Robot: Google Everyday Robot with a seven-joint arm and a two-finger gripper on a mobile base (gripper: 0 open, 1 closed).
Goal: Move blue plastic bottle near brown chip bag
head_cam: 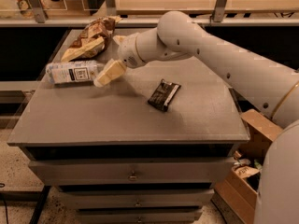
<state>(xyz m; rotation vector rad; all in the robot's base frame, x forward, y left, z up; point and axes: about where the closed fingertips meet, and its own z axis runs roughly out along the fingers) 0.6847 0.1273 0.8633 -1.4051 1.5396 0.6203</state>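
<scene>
The blue plastic bottle [72, 72] lies on its side at the table's left, white label with a dark square patch facing up. My gripper [106, 74] is at the bottle's right end and wide open, no longer holding it. The brown chip bag [89, 38], wrinkly brown and tan with cream patches, lies just behind the bottle at the back left, a small gap between them. My arm reaches in from the right across the back of the table.
A small flat black wrapper [164, 94] lies near the middle of the grey table [121, 125]. A rail and shelf run behind the table. Drawers sit under the top. Cardboard boxes [245, 171] stand on the floor at the right.
</scene>
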